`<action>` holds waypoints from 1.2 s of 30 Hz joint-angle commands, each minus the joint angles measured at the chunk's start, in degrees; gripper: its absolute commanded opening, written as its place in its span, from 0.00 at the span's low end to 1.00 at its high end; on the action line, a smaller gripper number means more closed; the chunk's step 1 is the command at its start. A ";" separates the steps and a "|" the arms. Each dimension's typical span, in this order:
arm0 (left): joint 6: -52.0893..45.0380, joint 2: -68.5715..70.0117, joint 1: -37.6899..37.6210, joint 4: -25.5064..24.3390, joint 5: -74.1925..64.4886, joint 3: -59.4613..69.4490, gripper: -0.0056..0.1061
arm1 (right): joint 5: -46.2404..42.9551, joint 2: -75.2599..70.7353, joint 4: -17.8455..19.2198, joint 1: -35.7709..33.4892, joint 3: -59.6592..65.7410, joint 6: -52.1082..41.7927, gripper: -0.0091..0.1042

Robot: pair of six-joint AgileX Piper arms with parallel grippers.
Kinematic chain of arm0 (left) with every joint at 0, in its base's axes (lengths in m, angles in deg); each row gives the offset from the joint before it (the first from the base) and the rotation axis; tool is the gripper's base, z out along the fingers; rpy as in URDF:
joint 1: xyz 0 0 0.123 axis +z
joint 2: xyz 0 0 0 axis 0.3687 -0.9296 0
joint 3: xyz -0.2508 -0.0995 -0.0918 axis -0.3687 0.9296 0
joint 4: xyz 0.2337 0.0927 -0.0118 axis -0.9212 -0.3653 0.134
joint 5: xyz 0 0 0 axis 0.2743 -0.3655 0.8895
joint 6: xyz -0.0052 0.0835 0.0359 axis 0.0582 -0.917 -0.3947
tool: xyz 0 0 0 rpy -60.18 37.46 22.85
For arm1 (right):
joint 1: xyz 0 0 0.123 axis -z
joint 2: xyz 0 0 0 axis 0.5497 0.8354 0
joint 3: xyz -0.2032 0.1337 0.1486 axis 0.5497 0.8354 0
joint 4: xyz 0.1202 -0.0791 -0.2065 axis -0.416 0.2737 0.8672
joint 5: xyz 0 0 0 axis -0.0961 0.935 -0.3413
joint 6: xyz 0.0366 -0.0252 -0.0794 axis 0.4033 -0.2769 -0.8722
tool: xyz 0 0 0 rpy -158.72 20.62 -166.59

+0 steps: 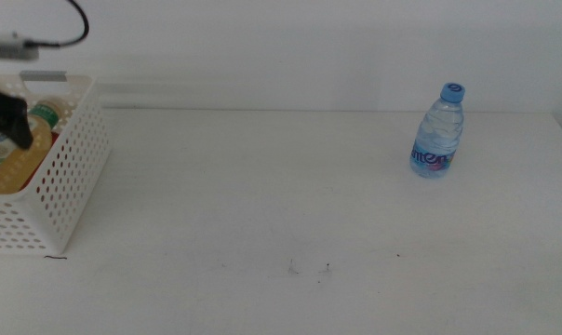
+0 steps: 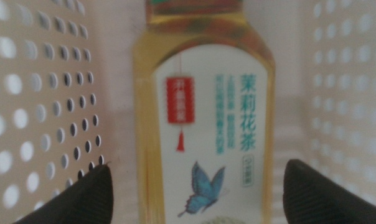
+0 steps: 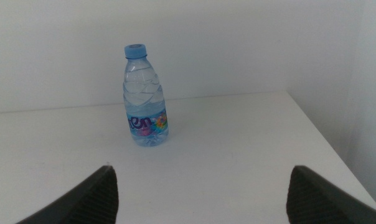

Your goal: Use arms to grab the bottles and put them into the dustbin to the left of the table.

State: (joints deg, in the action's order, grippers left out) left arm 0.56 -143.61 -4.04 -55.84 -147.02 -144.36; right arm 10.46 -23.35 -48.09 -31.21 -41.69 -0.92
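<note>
The left gripper (image 2: 194, 186) is held inside the dustbin (image 1: 72, 177) at the table's (image 1: 281, 223) left, fingers apart around the tea bottle (image 2: 203, 118). The water bottle (image 1: 438, 131) is seen upright far right, before the right gripper (image 3: 203, 193), whose fingers are apart.

Plain white wall (image 1: 290, 46) across the background, unmarked. Black cable (image 1: 84, 26) looping at the middle view's upper left, ending at a blurred grey fitting (image 1: 9, 46); type indeterminable.
</note>
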 commanded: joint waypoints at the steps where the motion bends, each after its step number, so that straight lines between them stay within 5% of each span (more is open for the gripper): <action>1: 1.35 4.85 -2.28 -0.13 0.27 -0.80 0.89 | -0.72 -0.28 0.15 0.26 0.20 -0.29 0.87; 4: 2.97 10.98 -5.95 -0.48 0.27 0.26 0.89 | -0.72 -0.28 0.15 0.26 0.20 -0.29 0.87; 12: 1.31 35.12 -17.93 8.86 18.10 20.25 0.89 | -0.72 -0.28 0.15 0.26 0.20 -0.29 0.87; 21: -19.07 62.10 -23.12 36.08 25.88 47.47 0.89 | -0.72 -0.28 0.15 0.26 0.20 -0.29 0.87; 36: -16.18 79.89 -23.12 32.91 20.22 53.93 0.89 | -0.72 -0.28 0.15 0.26 0.20 -0.29 0.87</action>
State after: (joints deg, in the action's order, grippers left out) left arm -16.33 -64.35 -26.77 -22.73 -126.71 -90.64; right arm 10.46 -23.35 -48.09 -31.21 -41.69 -0.92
